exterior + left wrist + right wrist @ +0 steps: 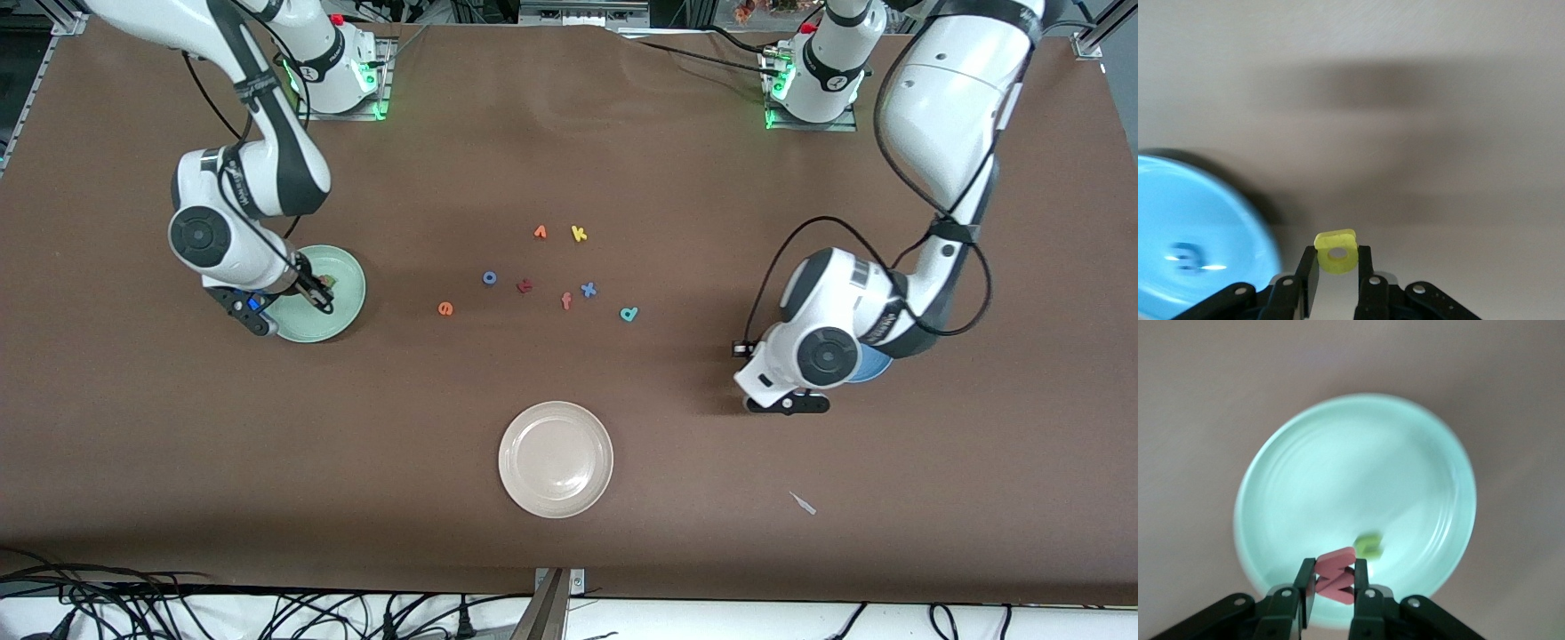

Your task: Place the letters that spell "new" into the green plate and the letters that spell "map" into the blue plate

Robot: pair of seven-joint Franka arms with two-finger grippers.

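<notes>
While the right end effector (1333, 579) is clamping the pinkish-red "w" (1336, 575) over the green plate (1305, 460), the left end effector (1337, 268) is gripping the yellow "p" (1336, 251) beside the blue plate (1178, 207).

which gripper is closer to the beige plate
Left. The left gripper, holding the yellow p, is by the blue plate; the right gripper is over the green plate, farther from the beige plate.

Loose foam letters on the table read as "k" (579, 234), "o" (489, 277), "x" (588, 289) and "f" (566, 301). No printed label is legible.
</notes>
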